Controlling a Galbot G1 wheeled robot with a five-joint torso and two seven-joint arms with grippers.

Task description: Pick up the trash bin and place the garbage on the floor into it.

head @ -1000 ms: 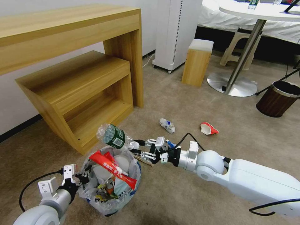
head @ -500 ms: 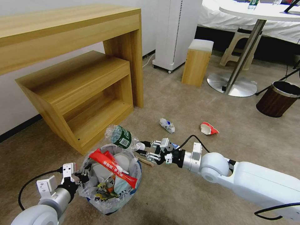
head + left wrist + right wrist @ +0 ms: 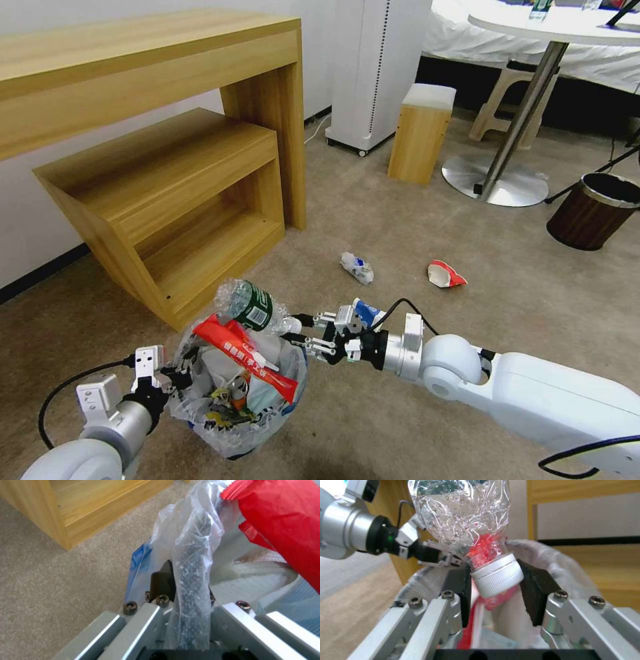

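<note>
While the left gripper (image 3: pixel 175 381) stayed out of the drop itself, clamped on the near rim of the bin (image 3: pixel 235 427) with the liner bag pinched between its fingers (image 3: pixel 159 585), the right gripper (image 3: pixel 308 331) held the bottle (image 3: pixel 250 305) by its white cap (image 3: pixel 496 576). Its pads sat either side of that cap, a sliver of gap showing on one side, so I judged the hold light or about to let go. From the cap the bottle's long axis ran away from the right gripper, up and to the robot's left, so the crushed body hung over the far edge of the bin's mouth while the cap lay at the rim on the right-arm side. The bin stood on the carpet (image 3: pixel 373 220) near the lower shelf of the wooden desk (image 3: pixel 167 167), already heaped, with a red wrapper (image 3: pixel 250 357) lying across the top. That was the relation the drop seemed to turn on: the bottle lay crosswise above the wrapper rather than pointing down into the bag, and most of its length sat beyond the cap toward the desk. Released as it was, it looked likely to rest on the heap or tip over the far rim. Farther out on the carpet lay a crumpled scrap (image 3: pixel 357 267) and a red-and-white cup (image 3: pixel 445 275), both nearer the right arm than the left
</note>
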